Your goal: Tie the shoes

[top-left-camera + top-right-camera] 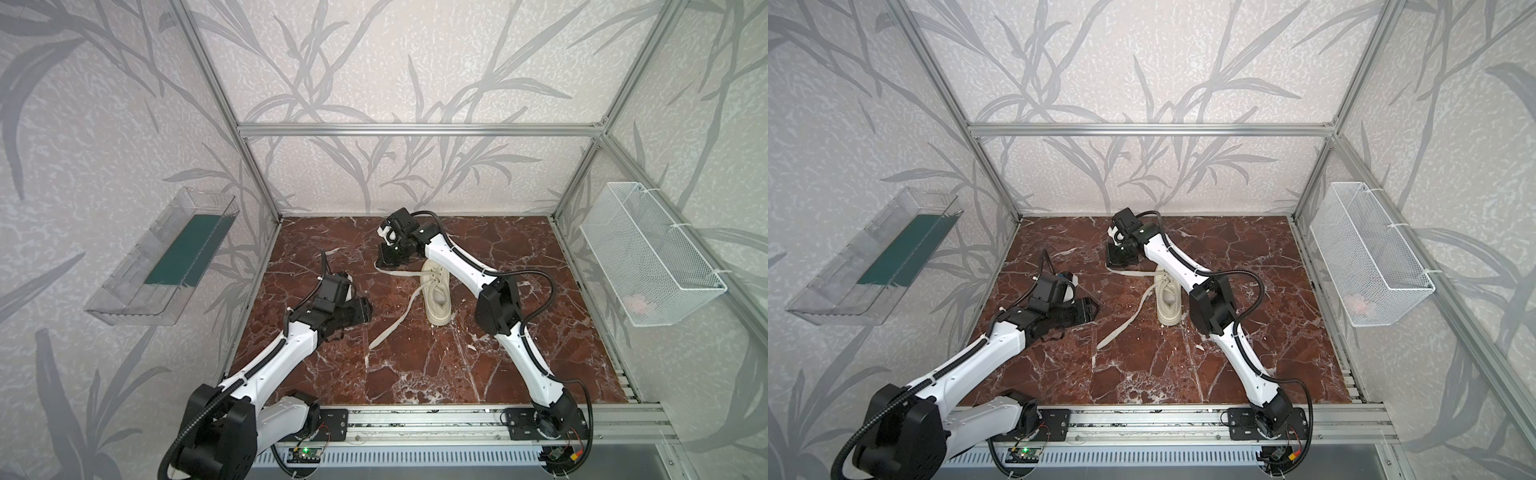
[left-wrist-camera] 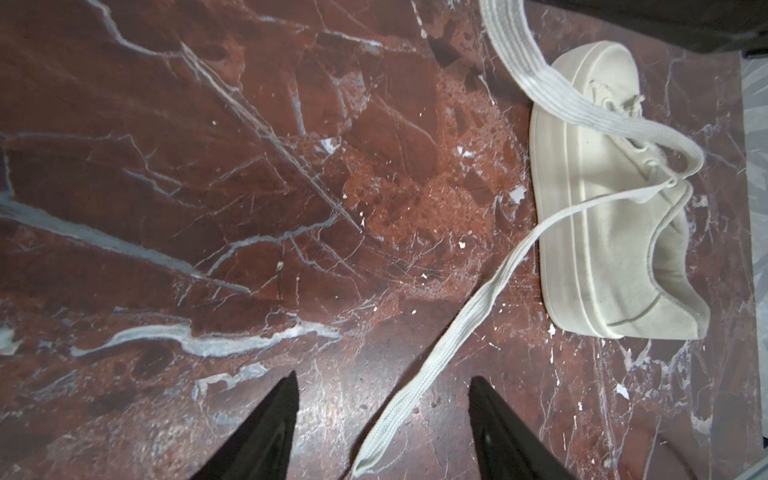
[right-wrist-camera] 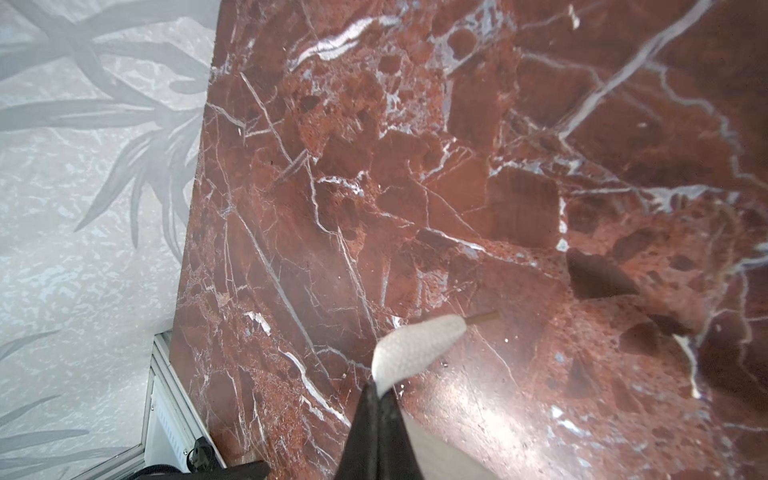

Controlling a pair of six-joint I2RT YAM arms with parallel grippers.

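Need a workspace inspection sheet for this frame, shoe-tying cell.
Surface: red-brown marble-pattern tabletop, small white flecks.
Job's things: cream sneaker upright on its sole, untied; loose lace trails toward the left arm; second lace pinched at its end.
Clutter: nothing seen.
Grippers: left gripper open, loose lace's end lying on the table below its fingers, ungripped; right gripper shut on second lace.
Cables: black conduit along both arms.
Surroundings: clear bin left wall; wire basket right wall, contents unclear.

top views: high, share table (image 1: 415, 374); wrists: close, facing down
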